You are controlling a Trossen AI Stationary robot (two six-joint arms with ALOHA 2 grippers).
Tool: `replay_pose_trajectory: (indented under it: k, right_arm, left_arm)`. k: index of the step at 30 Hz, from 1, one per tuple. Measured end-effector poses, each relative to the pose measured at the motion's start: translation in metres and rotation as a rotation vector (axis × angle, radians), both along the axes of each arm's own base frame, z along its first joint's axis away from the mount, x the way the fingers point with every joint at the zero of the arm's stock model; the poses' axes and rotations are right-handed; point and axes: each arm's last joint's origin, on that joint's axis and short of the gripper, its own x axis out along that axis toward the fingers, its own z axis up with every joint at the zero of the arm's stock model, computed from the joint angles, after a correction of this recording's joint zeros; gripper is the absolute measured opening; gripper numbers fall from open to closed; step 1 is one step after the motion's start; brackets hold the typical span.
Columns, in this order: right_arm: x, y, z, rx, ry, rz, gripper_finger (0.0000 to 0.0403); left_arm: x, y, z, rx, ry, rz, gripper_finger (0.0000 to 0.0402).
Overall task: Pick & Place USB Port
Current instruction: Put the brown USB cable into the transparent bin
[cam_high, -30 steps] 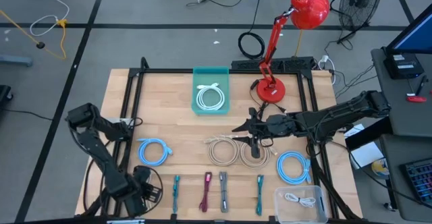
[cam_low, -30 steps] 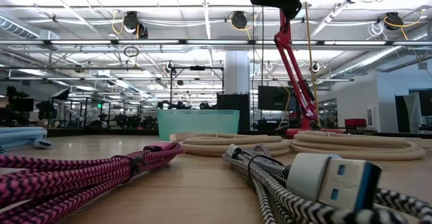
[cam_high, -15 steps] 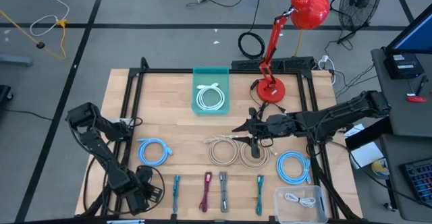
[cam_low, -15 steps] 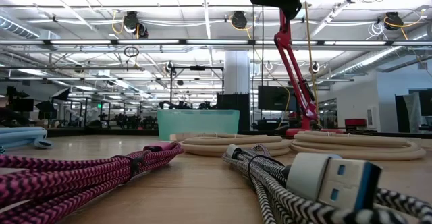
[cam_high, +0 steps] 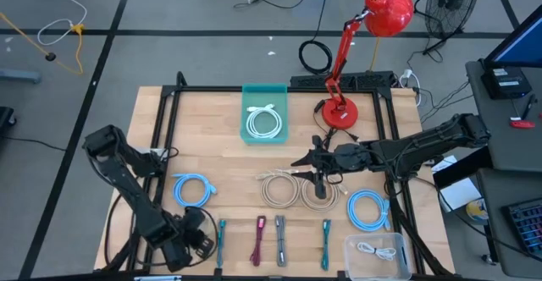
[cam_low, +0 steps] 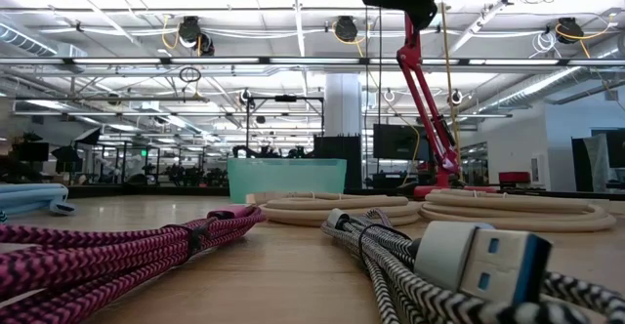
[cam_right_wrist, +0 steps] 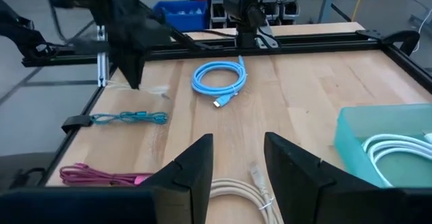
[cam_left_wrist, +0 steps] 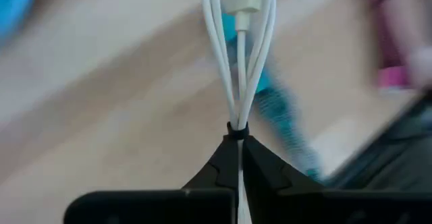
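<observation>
At the near-left corner of the pale wooden bench point(cam_high: 229, 167), the left gripper point(cam_left_wrist: 237, 158) is clenched on a thin white bundled USB cable point(cam_left_wrist: 239, 62), lifted for carrying. Centre: the teal open tray point(cam_high: 265, 112) holds a white coil. Right gripper point(cam_right_wrist: 235, 162) waits, jaws apart, above beige coiled cables point(cam_high: 298, 190).

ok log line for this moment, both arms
left pincer: shut on white cable, front-left table corner | right pincer: open, empty, above beige cable coils | teal bin: holds a white coil
</observation>
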Motion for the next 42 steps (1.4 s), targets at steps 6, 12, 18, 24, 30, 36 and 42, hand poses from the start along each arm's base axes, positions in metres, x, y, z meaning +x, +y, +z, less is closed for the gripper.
replay_pose_trajectory:
  k: [6, 12, 18, 24, 30, 36, 42]
  right_arm:
    - [0.0, 0.012, 0.008, 0.028, -0.079, 0.077, 0.0128]
    - [0.009, 0.04, 0.017, 0.05, -0.316, 0.334, 0.0128]
    - [0.02, 0.053, 0.016, 0.094, -0.47, 0.393, 0.0128]
    - [0.025, 0.051, 0.012, 0.105, -0.475, 0.384, 0.0128]
    - [0.028, 0.046, 0.008, 0.071, -0.44, 0.372, 0.0128]
    - [0.036, 0.043, 0.0, 0.075, -0.432, 0.325, 0.0128]
    - [0.042, 0.046, -0.003, 0.038, -0.509, 0.287, 0.0128]
  left_arm:
    - [0.019, 0.006, 0.067, 0.314, -0.327, -0.09, 0.0003]
    - [0.043, 0.005, 0.11, 0.756, -0.597, -0.214, 0.0002]
    - [0.079, 0.016, 0.124, 0.979, -0.628, -0.295, 0.0001]
    - [0.11, 0.027, 0.123, 1.016, -0.636, -0.397, 0.0001]
    - [0.116, 0.028, 0.125, 1.026, -0.653, -0.434, 0.0001]
    - [0.122, 0.029, 0.133, 1.02, -0.722, -0.46, 0.0]
    - [0.132, 0.04, 0.133, 0.983, -0.741, -0.486, 0.0]
